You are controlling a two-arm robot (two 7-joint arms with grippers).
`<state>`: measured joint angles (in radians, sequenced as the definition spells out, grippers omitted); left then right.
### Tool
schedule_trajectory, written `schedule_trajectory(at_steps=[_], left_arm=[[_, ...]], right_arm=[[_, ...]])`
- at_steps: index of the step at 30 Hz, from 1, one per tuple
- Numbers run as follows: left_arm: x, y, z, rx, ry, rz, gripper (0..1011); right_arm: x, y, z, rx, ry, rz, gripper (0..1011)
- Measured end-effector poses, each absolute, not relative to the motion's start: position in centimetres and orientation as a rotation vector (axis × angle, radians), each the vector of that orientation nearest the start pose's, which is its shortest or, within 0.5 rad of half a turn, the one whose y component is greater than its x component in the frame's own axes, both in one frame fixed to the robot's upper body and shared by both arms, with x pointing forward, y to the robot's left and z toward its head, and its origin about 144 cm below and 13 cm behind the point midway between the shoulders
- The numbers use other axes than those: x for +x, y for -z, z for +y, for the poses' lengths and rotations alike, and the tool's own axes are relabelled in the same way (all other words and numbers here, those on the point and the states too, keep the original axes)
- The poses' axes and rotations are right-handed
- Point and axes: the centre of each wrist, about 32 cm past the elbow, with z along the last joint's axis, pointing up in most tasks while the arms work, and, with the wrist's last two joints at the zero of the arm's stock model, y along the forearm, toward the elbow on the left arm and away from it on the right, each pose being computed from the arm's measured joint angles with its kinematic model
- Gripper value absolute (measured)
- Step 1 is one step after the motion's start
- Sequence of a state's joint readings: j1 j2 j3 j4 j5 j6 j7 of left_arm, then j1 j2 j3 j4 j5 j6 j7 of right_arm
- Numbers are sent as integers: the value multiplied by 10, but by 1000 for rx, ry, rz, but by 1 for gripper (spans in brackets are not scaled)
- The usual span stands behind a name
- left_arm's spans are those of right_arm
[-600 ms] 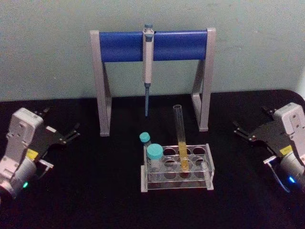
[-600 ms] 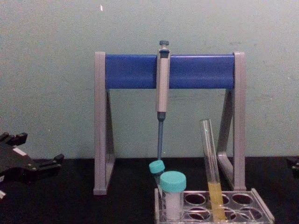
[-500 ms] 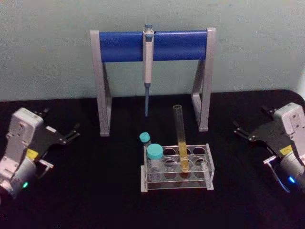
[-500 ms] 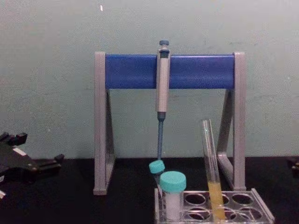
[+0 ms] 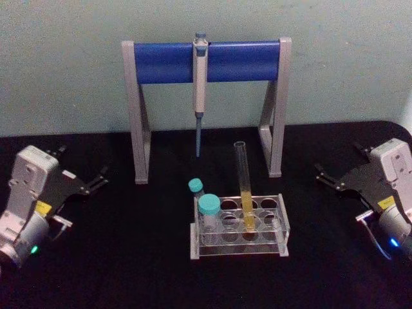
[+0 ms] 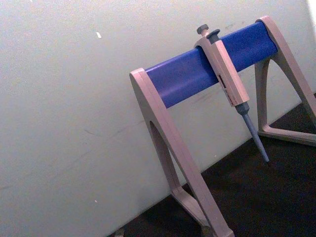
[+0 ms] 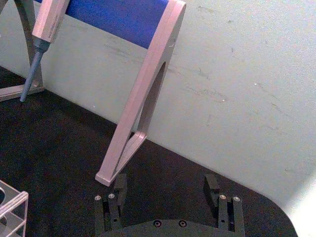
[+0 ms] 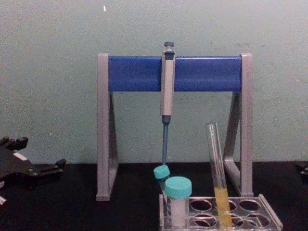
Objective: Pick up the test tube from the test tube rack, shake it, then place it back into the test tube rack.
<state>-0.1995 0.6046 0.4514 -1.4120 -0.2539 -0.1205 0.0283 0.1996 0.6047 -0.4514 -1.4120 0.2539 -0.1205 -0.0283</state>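
Widest first: the black surface point(image 5: 129, 277) carries my left gripper point(image 5: 84, 161) and right gripper point(image 5: 339, 159), both well apart from the work, jaws spread and empty. The test tube rack point(image 5: 283, 224) sits centre, and the test tube point(image 5: 243, 180) stands in a middle hole. I'd approach level, pinch above the liquid, and lift along its axis, which is near upright, mouth up, tipped slightly left.

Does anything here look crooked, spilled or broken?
Slight leans: the tall clear glass test tube with yellow liquid tilts in the low clear plastic rack; the small teal-capped tube tilts too. No spill shows. Left gripper and right gripper sit parked aside.
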Motion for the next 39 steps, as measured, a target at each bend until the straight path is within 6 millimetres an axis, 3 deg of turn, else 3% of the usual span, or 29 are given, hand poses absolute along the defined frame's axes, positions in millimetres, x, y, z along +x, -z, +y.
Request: schedule_trajectory(at_steps=[39], left_arm=[[489,-1140,310,304,-1248,-285,1001]], right_arm=[[488,-1140,-310,-290,1254,-292,1000]])
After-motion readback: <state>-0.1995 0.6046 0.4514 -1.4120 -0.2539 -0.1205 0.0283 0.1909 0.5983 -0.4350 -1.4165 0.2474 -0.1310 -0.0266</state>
